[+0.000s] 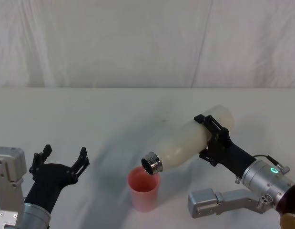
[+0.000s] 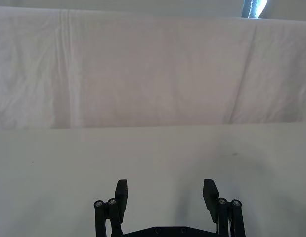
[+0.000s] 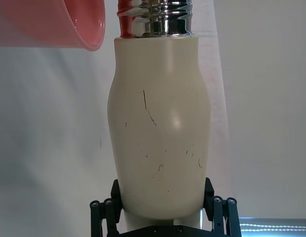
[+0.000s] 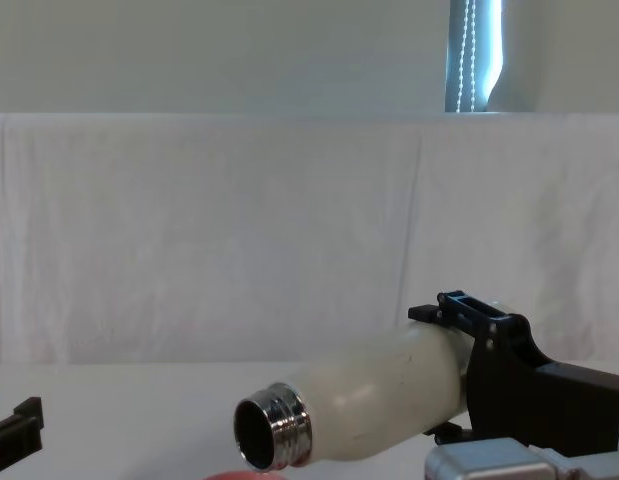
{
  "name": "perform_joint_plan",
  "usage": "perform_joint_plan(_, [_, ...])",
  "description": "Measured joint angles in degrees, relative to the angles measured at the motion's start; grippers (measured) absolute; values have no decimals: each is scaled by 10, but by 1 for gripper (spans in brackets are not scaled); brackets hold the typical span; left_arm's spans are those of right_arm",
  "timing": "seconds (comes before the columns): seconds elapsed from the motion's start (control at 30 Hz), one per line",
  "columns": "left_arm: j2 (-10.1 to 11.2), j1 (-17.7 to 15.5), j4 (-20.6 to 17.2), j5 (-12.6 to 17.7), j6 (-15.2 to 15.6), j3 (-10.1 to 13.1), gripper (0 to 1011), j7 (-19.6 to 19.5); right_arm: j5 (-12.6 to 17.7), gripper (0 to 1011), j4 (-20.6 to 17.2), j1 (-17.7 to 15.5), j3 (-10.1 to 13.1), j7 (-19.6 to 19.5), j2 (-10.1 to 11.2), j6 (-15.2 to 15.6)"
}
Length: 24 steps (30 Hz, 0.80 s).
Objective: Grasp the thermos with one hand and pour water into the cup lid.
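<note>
1. Your right gripper (image 1: 213, 138) sits at the right of the table (image 1: 90, 119), fingers clamped on the lower body of the thermos (image 1: 192, 140), one on each side. The right wrist view shows both fingers (image 3: 114, 195) pressed against the cream wall near the base.
2. You have the thermos tipped close to horizontal, base up and to the right, neck down and to the left. The cap is off; the chest view shows the dark open mouth inside the steel neck (image 4: 274, 433).
3. The steel neck (image 1: 153, 163) hangs just over the rim of the cup lid (image 1: 144, 189). From the head view you cannot tell whether metal touches the rim.
4. The cup lid stands upright on the table, front and centre, a pink-red cup with its open side up. In the right wrist view its curved rim (image 3: 68, 29) lies just beside the neck (image 3: 155, 19).
5. No stream of water can be made out in any view.
6. Your left gripper (image 1: 61, 160) sits at the front left, well apart from the cup lid, fingers spread wide and holding nothing. The left wrist view shows the two fingertips (image 2: 121, 190) apart above bare table.
7. A white cloth (image 4: 209, 230) hangs behind the table.
</note>
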Motion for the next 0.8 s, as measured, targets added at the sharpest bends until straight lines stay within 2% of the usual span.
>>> perform_joint_plan(0.8, [0, 0, 0, 0, 0, 0, 1001, 0, -4, 962, 1, 4, -4, 0, 1, 2])
